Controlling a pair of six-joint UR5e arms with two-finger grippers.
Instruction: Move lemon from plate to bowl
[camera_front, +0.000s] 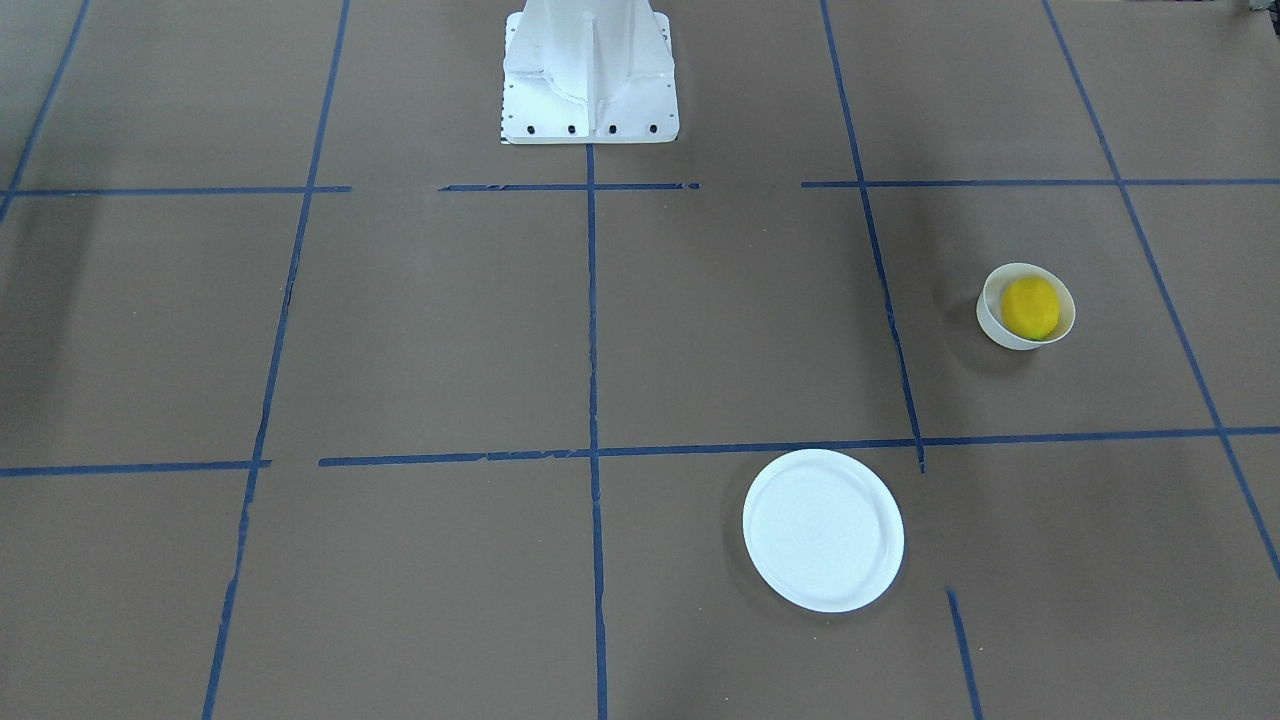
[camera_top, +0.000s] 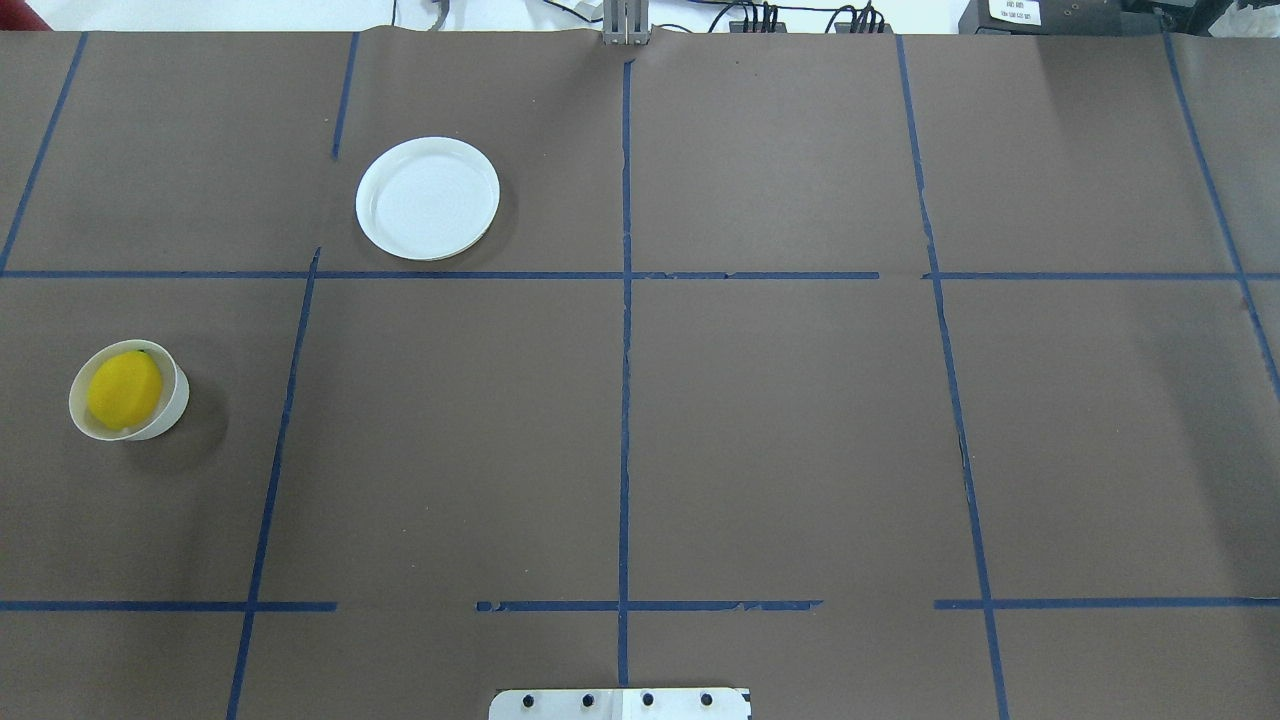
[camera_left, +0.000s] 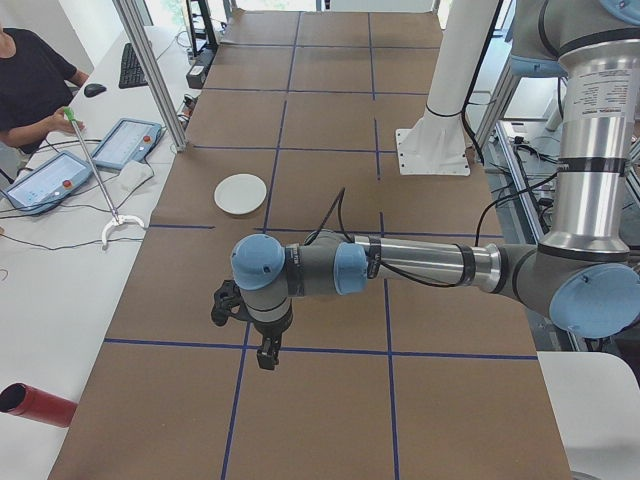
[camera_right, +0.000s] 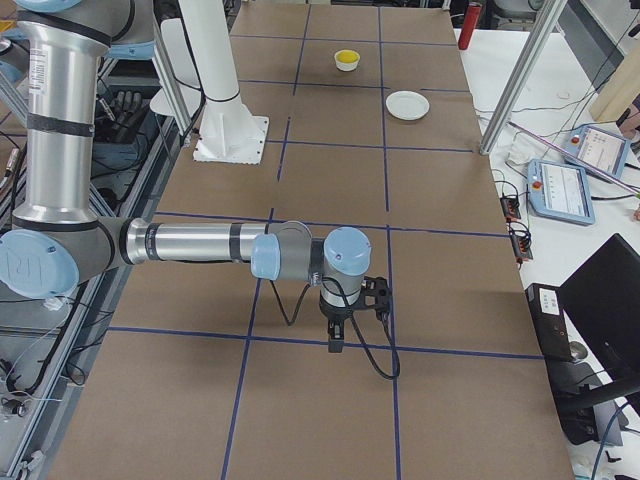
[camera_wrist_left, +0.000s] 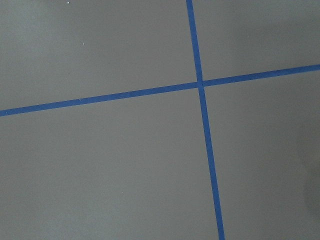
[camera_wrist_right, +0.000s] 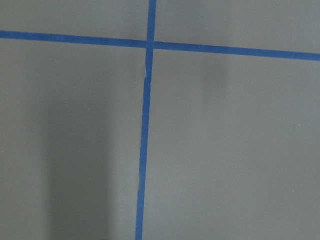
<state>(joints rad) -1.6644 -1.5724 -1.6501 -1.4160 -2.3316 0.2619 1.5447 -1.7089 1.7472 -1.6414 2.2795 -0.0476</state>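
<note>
The yellow lemon (camera_front: 1030, 307) lies inside the small deep white bowl (camera_front: 990, 322), on the table's left side in the overhead view, lemon (camera_top: 124, 389) in bowl (camera_top: 172, 412). The flat white plate (camera_front: 823, 530) is bare, also in the overhead view (camera_top: 428, 197). My left gripper (camera_left: 266, 356) shows only in the exterior left view, above brown paper, far from both dishes; I cannot tell if it is open. My right gripper (camera_right: 335, 345) shows only in the exterior right view, far from the dishes; I cannot tell its state. Both wrist views show only paper and blue tape.
The white robot base (camera_front: 590, 80) stands at the table's robot-side edge. Blue tape lines (camera_top: 625, 400) grid the brown paper. An operator (camera_left: 30, 85) sits at a side desk with tablets (camera_left: 125, 142) and a reach stick (camera_left: 95, 165).
</note>
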